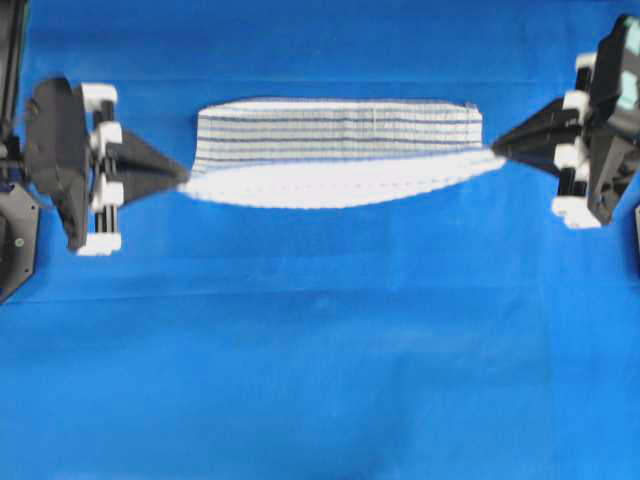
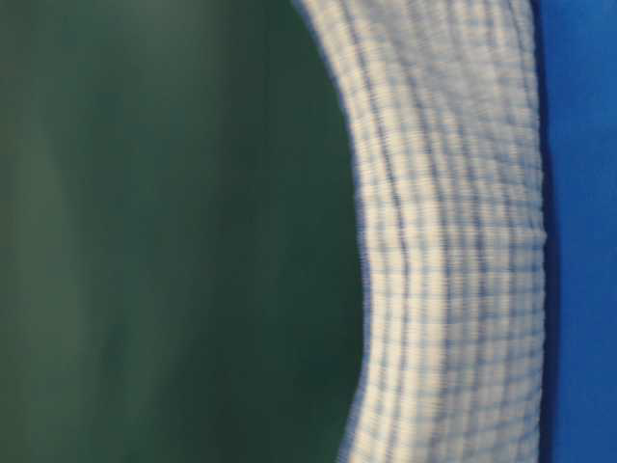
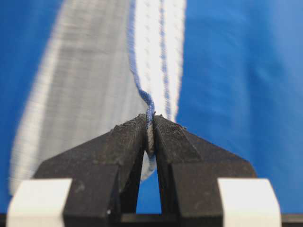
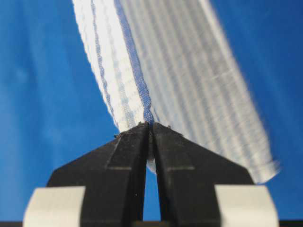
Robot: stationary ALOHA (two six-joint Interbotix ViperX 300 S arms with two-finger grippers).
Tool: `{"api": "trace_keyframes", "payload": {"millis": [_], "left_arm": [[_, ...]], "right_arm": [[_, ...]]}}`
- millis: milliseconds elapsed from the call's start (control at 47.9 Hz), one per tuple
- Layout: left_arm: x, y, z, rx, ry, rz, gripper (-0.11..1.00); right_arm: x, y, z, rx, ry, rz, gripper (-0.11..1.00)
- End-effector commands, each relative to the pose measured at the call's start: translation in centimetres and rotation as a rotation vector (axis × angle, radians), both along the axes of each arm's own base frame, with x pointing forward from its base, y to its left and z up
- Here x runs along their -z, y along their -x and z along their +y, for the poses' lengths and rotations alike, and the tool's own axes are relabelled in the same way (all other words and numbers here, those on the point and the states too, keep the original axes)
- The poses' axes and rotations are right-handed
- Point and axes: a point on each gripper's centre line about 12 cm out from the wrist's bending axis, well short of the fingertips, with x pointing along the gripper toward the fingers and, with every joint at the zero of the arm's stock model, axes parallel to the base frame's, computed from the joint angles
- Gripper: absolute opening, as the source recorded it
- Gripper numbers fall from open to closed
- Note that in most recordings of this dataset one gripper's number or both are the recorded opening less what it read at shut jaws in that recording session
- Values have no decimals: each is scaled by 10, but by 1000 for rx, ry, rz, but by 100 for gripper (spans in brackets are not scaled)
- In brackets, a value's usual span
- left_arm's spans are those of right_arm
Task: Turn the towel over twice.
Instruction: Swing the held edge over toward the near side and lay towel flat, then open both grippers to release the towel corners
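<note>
Left hand (image 1: 183,174) and right hand (image 1: 497,148) each pinch 1 towel (image 1: 340,150) corner; it hangs stretched over blue cloth (image 1: 320,350), probably airborne.

The towel (image 1: 340,150) is white woven cloth with thin dark-blue and light-blue stripes and a faint check pattern. It is stretched out sideways, lifted by two adjacent corners, and it sags in the middle. Its far part shows the stripes; its near part looks plain white. The hem is blue.
</note>
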Motion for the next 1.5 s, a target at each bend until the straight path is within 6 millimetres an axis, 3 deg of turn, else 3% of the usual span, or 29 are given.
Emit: {"api": "trace_keyframes", "payload": {"millis": [0,271,585,814,1316,1378,1483], "left_arm": [[3,-3,-11,35,24,9,4],[34,-10,-34,89,102,134,4],[65,-21,-53,123,136,267,4],[73,-28,-63,126,173,304,4],[70,-31,-68,141,176,297,5],[69,-31,-68,143,175,292,9],[64,-34,-68,143,179,275,29]], "right_arm": [[6,-4,11,-32,-24,12,6],[49,-13,44,-89,-129,82,6],[81,-22,68,-124,-182,160,6],[92,-22,75,-131,-197,204,6],[91,-22,80,-144,-199,214,7],[90,-23,80,-145,-199,209,18],[86,-26,81,-149,-196,197,50]]}}
